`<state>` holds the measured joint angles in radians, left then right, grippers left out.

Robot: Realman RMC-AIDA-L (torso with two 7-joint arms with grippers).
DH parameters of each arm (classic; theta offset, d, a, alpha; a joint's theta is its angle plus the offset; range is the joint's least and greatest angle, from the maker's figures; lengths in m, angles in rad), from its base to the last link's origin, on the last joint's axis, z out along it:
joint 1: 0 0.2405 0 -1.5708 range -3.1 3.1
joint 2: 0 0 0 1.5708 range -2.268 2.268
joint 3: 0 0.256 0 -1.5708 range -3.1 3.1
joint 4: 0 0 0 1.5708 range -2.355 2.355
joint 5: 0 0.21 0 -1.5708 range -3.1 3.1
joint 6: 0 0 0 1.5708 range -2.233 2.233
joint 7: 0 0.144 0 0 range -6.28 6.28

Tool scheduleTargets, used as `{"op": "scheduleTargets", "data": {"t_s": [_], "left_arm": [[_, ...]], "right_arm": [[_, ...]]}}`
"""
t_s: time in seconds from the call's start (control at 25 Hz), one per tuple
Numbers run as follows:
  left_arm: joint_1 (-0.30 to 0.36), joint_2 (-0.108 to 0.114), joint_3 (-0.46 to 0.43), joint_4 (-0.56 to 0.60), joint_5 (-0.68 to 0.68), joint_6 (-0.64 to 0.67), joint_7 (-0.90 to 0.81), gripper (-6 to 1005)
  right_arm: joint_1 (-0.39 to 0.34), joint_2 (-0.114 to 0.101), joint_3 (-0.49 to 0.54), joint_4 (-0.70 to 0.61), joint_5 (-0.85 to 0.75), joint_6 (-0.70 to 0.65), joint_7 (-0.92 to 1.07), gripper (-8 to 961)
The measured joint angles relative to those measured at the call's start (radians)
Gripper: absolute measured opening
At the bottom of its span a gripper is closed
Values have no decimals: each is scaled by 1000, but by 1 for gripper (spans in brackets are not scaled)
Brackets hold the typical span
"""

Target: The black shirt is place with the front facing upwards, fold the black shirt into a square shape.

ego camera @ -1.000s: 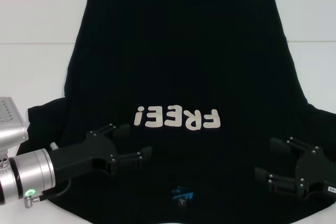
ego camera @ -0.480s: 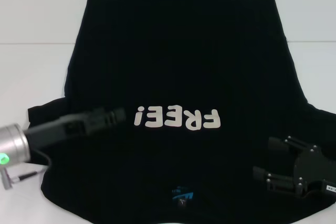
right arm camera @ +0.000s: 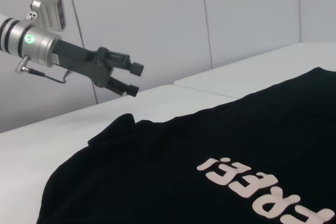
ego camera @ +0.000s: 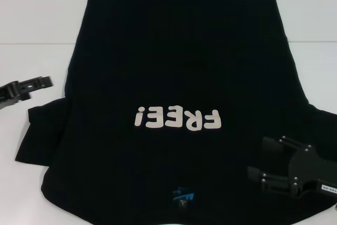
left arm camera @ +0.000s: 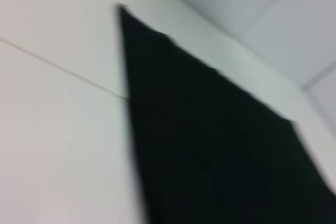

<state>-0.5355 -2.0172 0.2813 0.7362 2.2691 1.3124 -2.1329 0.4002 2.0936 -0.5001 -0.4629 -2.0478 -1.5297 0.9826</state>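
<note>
The black shirt lies flat on the white table with its front up. Its off-white "FREE!" lettering reads upside down from the head view, and the blue neck label is near the front edge. In the right wrist view the shirt fills the foreground. My left gripper hovers open over bare table beyond the shirt's left sleeve, holding nothing; it shows raised above the table as the left gripper. My right gripper is open and low over the shirt's near right shoulder area.
A seam crosses the white table. Bare table lies on both sides of the shirt. The left wrist view shows a shirt edge against the table. Pale wall panels stand behind.
My left gripper has swung from over the shirt's near left part out to the left, off the fabric and higher. The right gripper has drifted slightly toward the near left. The shirt has not moved.
</note>
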Motion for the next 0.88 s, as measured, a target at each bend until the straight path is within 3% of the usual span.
{"op": "scheduleTargets", "data": {"t_s": [0.36, 0.88], "left_arm": [[3, -2, 11, -11, 71, -142, 3, 937], [3, -5, 22, -27, 159, -119, 2, 936]], "right_arm": [[11, 0, -1, 11, -2, 4, 1, 913], [8, -2, -2, 10, -2, 5, 1, 913]]}}
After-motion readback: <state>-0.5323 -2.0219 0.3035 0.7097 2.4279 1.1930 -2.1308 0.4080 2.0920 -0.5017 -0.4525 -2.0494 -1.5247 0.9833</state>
